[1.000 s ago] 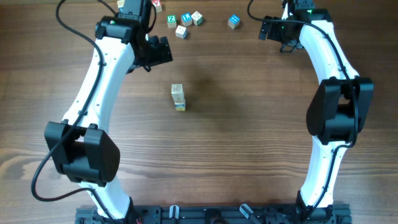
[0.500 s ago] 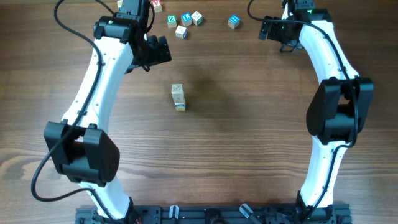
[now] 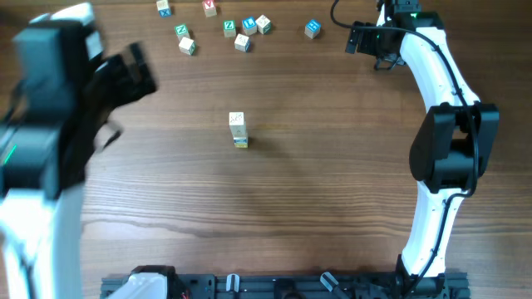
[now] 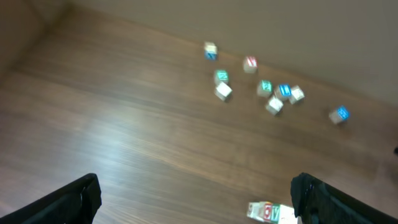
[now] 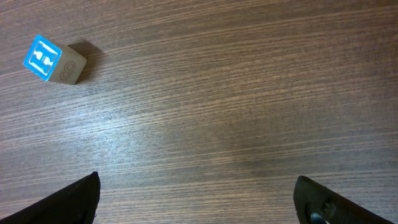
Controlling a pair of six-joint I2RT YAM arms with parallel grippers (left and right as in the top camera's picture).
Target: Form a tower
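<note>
Black-fingered left gripper [image 4: 199, 204], spread and empty, has swung up toward the left edge of the brown wooden desk [image 3: 332, 183], uncovering more loose lettered wooden cubes [image 3: 229, 27] along the far edge. Mid-desk stands the narrow tower of pale printed wooden cubes [image 3: 238, 130], untouched. The right gripper [image 5: 196, 200] hovers spread by the far right corner; stacking looks finished or paused.

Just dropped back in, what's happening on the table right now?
Nothing is being held. The tower stands alone mid-table. The left fingers, open and empty, hang high over the left side of the table. The right fingers, also open and empty, hover low near a blue cube. Other loose cubes lie scattered along the far edge.
</note>
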